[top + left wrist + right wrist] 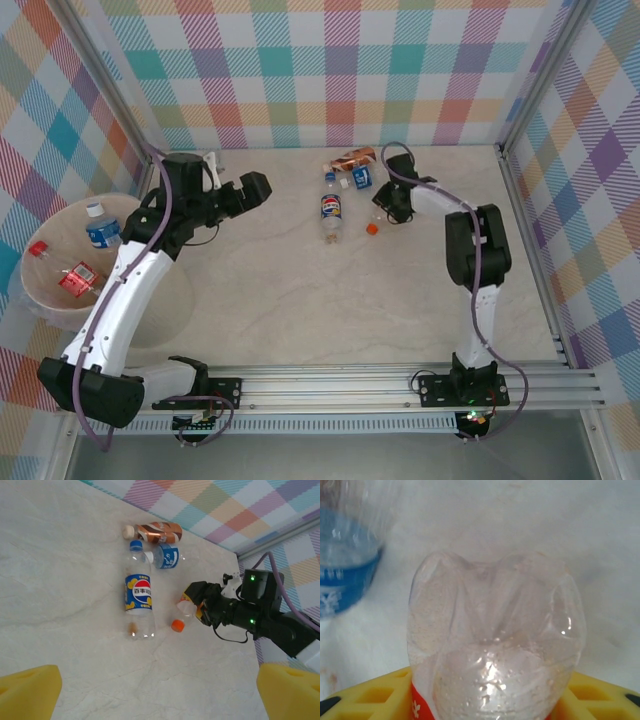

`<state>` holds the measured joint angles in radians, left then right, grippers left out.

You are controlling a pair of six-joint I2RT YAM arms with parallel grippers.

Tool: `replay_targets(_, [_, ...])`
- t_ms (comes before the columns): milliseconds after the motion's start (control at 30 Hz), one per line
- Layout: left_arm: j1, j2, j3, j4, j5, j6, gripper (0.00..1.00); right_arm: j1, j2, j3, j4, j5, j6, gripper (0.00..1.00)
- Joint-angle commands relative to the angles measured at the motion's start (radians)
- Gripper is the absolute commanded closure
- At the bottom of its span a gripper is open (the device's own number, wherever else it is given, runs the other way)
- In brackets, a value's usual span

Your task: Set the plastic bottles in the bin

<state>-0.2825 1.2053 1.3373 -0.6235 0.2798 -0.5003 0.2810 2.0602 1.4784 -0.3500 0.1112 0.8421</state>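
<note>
Marbled table (300, 300), plaid walls all round. We see the right gripper (198, 603) at one o'clock, fingers pinching a crushed orange-capped bottle (495, 645). Left gripper (256, 188) hovers at eleven, fingers spread wide. Pepsi bottle (331, 208) lies at twelve, and the bin (40, 295) at nine holds a red-labelled bottle (77, 278).

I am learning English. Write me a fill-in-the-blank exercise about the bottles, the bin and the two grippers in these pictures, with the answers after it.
1. The right gripper grips a crushed bottle with an ___ cap.
2. The left gripper holds nothing; its jaws are ___.
3. The bin stands beside the ___ arm.
4. The Pepsi bottle lies on the ___.

Missing words: orange; open; left; table.
</note>
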Motion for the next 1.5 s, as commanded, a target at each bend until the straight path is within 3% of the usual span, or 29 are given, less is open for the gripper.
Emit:
replay_targets(0, [-0.035, 0.005, -0.042, 0.067, 0.066, 0.022, 0.0, -0.004, -0.177, -0.157, 0.142, -0.048, -0.083, 0.51])
replay_targets(300, [-0.155, 0.106, -0.115, 0.188, 0.077, -0.005, 0.0, 0.031, -0.611, -0.642, 0.375, -0.173, -0.193, 0.58])
replay_targets(467, [-0.232, 0.195, -0.123, 0.329, 0.146, -0.048, 0.0, 0.05, -0.793, -0.756, 0.42, -0.251, -0.184, 0.61])
replay_targets(633, [-0.311, 0.244, -0.162, 0.557, 0.275, -0.016, 0.0, 0.05, -0.908, -0.763, 0.462, -0.294, -0.015, 0.61])
replay_targets(867, [-0.435, 0.298, -0.107, 0.572, 0.302, 0.12, 0.0, 0.051, -0.977, -0.709, 0.498, -0.343, 0.067, 0.62])
replay_targets(1000, [-0.5, 0.333, -0.072, 0.52, 0.153, 0.233, 0.0, 0.058, -0.987, -0.686, 0.541, -0.387, 0.126, 0.62])
replay_targets(1100, [-0.517, 0.377, -0.019, 0.483, 0.103, 0.281, 0.0, 0.074, -0.989, -0.666, 0.544, -0.396, 0.129, 0.62])
replay_targets(1333, [-0.518, 0.464, 0.046, 0.577, 0.241, 0.281, 0.0, 0.096, -0.988, -0.656, 0.557, -0.409, 0.139, 0.61])
replay_targets(1467, [-0.519, 0.499, 0.072, 0.56, 0.242, 0.292, 0.13, 0.099, -0.989, -0.654, 0.573, -0.428, 0.158, 0.61])
